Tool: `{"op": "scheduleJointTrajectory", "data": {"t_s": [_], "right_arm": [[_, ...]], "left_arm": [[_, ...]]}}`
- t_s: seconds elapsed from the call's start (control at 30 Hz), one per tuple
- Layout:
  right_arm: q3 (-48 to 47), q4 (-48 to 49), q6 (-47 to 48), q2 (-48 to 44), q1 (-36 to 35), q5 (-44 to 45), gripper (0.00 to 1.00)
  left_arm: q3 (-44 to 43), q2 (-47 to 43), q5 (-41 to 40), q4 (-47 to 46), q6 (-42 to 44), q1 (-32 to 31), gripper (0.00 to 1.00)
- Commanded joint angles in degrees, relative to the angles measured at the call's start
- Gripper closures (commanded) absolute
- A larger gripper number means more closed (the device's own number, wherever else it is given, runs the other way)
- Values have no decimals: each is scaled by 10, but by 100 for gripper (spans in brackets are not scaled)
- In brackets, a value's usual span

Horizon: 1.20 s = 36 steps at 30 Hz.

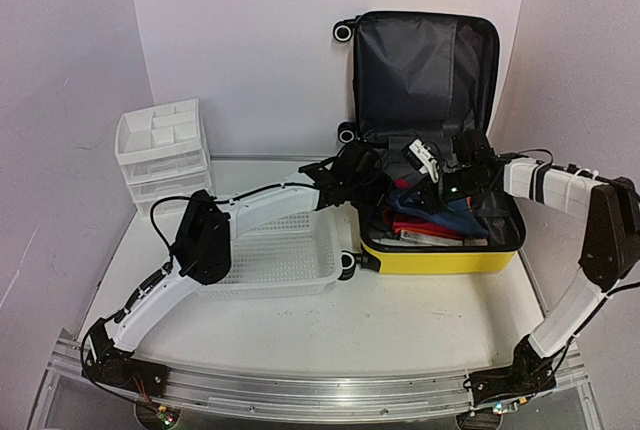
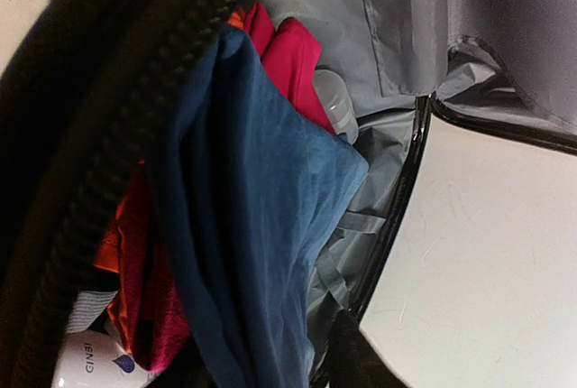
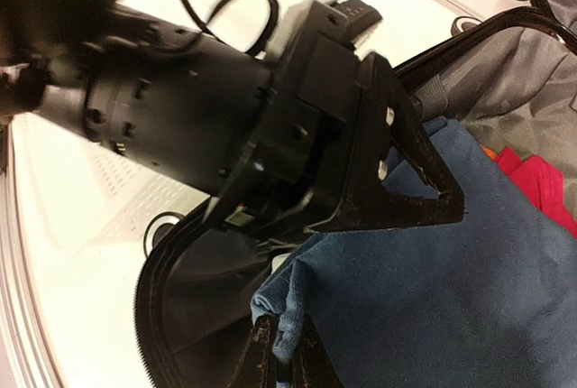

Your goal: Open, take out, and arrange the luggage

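Observation:
The luggage [image 1: 440, 255], a yellow suitcase, lies open with its dark-lined lid [image 1: 425, 60] upright against the back wall. A blue cloth [image 3: 469, 298] covers its contents, over red cloth [image 2: 293, 59] and a white bottle [image 2: 90, 361]. My right gripper [image 3: 287, 356] is shut on a folded edge of the blue cloth near the case's left rim. My left gripper [image 1: 365, 185] reaches in from the left, one finger [image 3: 424, 198] resting on the cloth. In the left wrist view the blue cloth [image 2: 252, 207] runs down between the left fingers [image 2: 361, 361]. Whether they pinch it is unclear.
A white mesh basket [image 1: 270, 260] sits left of the suitcase, under the left arm. A white plastic drawer unit [image 1: 162, 150] stands at the back left. The suitcase's black zipper rim [image 2: 117, 162] runs close beside the left gripper. Its wheels [image 1: 346, 30] point left.

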<state>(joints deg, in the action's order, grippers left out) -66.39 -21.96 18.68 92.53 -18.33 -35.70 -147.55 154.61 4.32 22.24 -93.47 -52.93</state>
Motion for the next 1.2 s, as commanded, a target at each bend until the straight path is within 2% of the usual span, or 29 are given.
{"op": "scheduleJointTrajectory", "data": {"t_s": [0.0,0.1,0.2,0.3,0.37,0.43,0.5,0.53,0.77,1.17], "right_arm": [[6,11,9,-51,-7,-26,100],[16,3,11,-63,-7,-16,100],[27,-3,10,-74,-7,-5,100],[36,-8,-8,-85,-7,8,90],[40,-11,-32,-92,-7,22,75],[35,-24,-68,-99,-7,39,53],[30,-47,-115,-115,-7,78,11],[31,-56,-137,-128,-7,99,3],[3,-147,-255,-194,6,255,2],[8,-198,-251,-249,22,273,2]], "left_arm": [[32,24,3,15,33,7,68],[37,18,4,-9,64,10,80],[50,-1,-5,-36,106,12,96],[58,-17,-11,-63,168,12,100],[54,-26,-15,-72,212,11,100],[52,-37,-20,-80,257,10,100],[58,-51,-21,-90,299,9,100],[64,-60,-24,-92,318,8,100],[88,-112,-57,-99,449,-8,100],[179,-215,-123,-88,527,-33,100]]}}
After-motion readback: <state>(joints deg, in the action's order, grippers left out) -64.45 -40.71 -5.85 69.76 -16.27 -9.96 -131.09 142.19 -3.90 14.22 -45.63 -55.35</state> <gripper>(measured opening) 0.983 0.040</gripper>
